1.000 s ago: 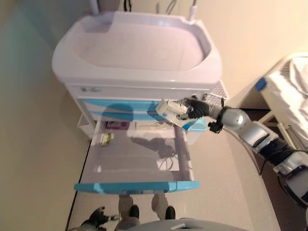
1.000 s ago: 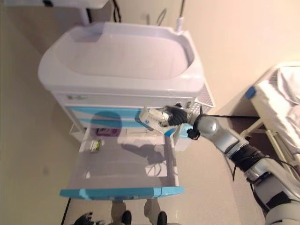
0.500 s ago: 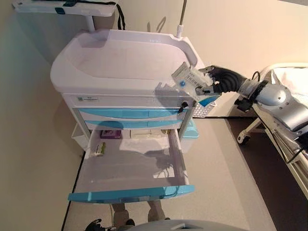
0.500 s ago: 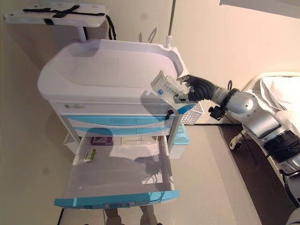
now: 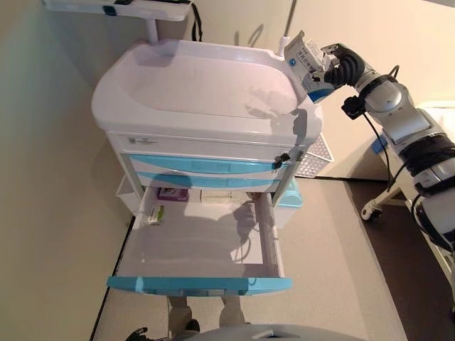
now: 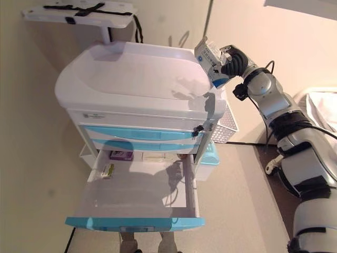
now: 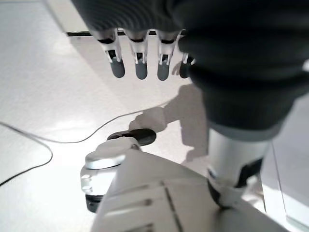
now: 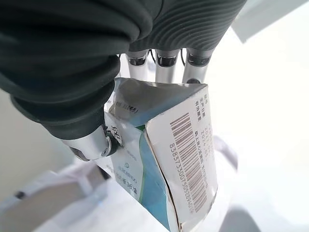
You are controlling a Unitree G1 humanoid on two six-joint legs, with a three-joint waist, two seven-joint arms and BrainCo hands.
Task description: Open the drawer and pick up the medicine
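The medicine box (image 5: 304, 60), white with a blue-green patch and a barcode on one face, is gripped in the right hand (image 5: 340, 64), fingers and thumb curled round it. It is held tilted in the air above the far right corner of the cart (image 5: 206, 99), clear of the white top. In the right wrist view the box (image 8: 164, 169) fills the space under the hand (image 8: 116, 72); its edges look dented, and the fingertips are hidden behind it.

Below, the bottom drawer (image 5: 202, 284) stands pulled fully out, its blue front nearest the camera. A small green-and-white pack (image 5: 156, 214) lies at its back left. A purple box (image 5: 173, 193) and a flat white item (image 5: 220, 197) sit at the very back, partly hidden under the drawers above, so their full shape cannot be made out. A white mesh basket (image 5: 313, 156) hangs on the cart's right side.

The left hand (image 7: 145, 53) shows in its own wrist view, fingers hanging relaxed and holding nothing over the floor (image 7: 43, 96).
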